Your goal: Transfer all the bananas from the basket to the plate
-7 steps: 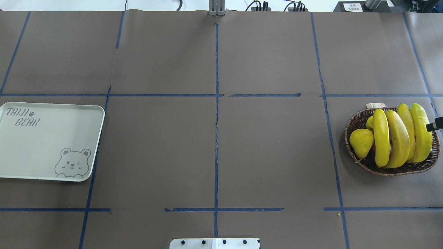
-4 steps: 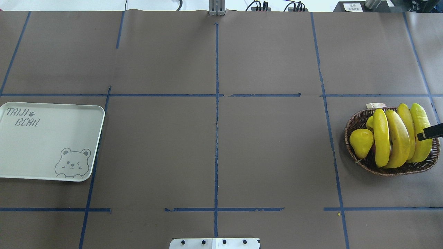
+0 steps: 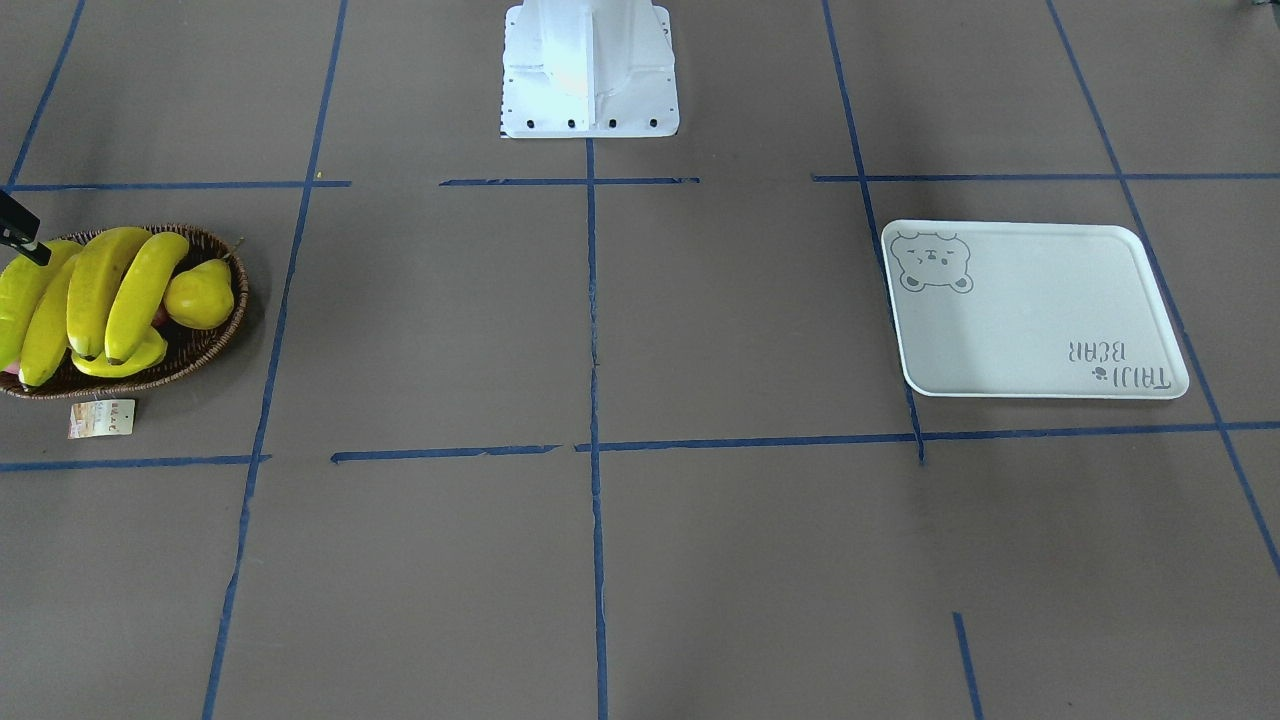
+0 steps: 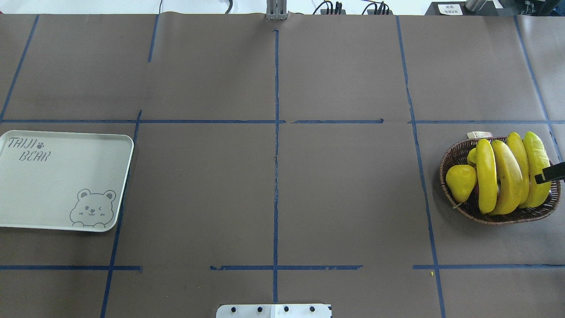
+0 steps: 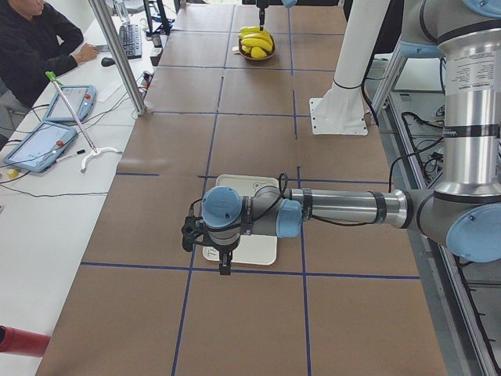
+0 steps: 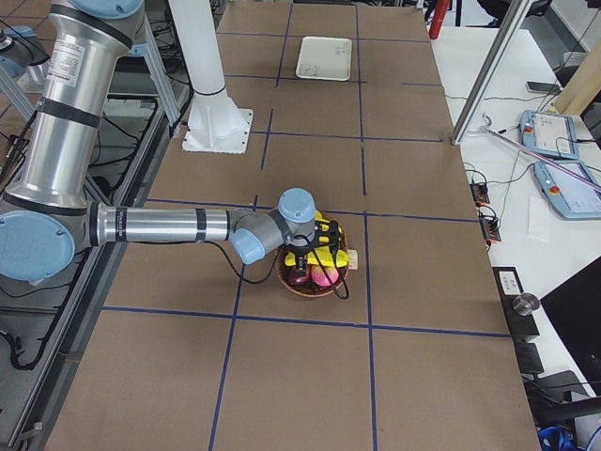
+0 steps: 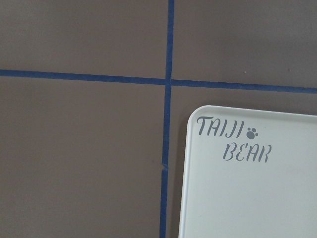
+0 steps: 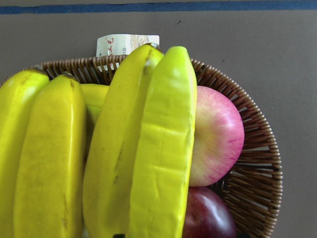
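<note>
Since the bananas [image 4: 507, 176] lie crosswise atop the basket [image 4: 507, 217], my right claw [image 4: 545, 176] hovers above the outermost one at frame right. How far it gapes, I cannot tell.

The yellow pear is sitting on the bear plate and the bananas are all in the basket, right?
Not quite. The pear is in the basket too, right beside the bananas. The bananas are all in the basket, as you said. The plate has nothing on it. The overhead view shows this.
</note>
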Tool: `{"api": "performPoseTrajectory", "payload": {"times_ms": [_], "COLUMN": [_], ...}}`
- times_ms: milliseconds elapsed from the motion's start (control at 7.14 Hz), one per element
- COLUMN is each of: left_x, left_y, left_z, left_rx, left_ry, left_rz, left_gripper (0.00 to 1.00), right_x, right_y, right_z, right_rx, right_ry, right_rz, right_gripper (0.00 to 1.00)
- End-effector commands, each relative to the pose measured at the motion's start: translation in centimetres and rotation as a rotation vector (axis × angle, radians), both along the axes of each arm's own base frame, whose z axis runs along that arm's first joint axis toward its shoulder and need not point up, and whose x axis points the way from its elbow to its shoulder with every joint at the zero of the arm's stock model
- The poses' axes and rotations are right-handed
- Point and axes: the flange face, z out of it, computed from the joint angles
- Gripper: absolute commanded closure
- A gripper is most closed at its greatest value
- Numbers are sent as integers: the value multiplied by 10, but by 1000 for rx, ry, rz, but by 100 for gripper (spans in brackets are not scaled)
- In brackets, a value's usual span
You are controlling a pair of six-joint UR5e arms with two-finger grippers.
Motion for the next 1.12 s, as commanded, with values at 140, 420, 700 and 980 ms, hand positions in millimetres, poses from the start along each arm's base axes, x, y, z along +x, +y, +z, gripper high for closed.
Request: {"api": "performPoseTrajectory", "payload": {"times_ms": [140,420,700,980], "left_x": [0,0,0,0], "left_y": [1,1,0,0], "left_z": [3,2,0,0], "left_rx": [-4,-1,3,2], "left_ry": [0,0,0,0], "left_rz": [1,2,2,1], "left_gripper": [0,0,0,0], "right_x": [-7,-11,-10,-10], "right_y": [-1,-1,-1,-1], "right_z": [-3,-4,-2,-6], "right_rx": [6,8,6,10], "right_ry": [-2,-3,-1,-10], "right_rz": [-13,-23,-20,-24], "right_gripper": [19,24,61,94]}}
